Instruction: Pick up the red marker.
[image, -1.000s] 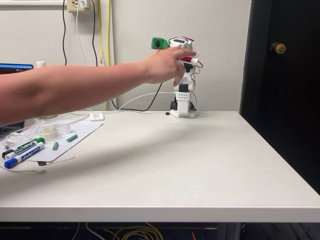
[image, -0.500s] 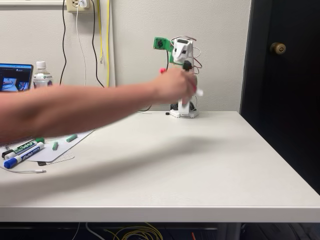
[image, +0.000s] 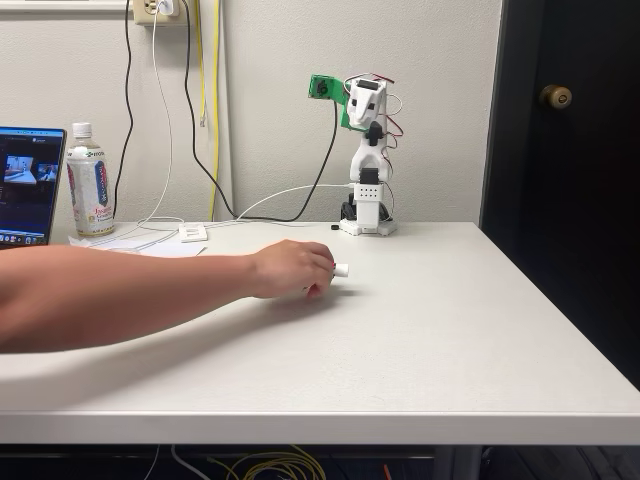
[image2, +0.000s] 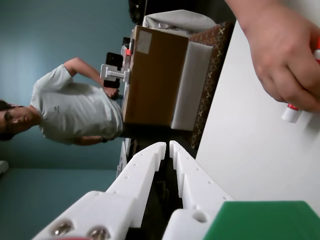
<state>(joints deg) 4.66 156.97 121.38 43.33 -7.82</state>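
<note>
On the white worktop (image: 420, 340), a person's hand (image: 290, 269) rests closed over the red marker (image: 339, 269) while I stand folded upright at the far edge.

From the fixed view, only the marker's white end pokes out of the fist, well in front of my base; a bottle (image: 90, 181) and a laptop (image: 24, 185) sit at the left. Through the wrist view, turned on its side, my jaws (image2: 166, 148) are together, nearly touching and holding nothing, and the hand (image2: 282, 45) covers the marker (image2: 291, 112) at the upper right.
</note>
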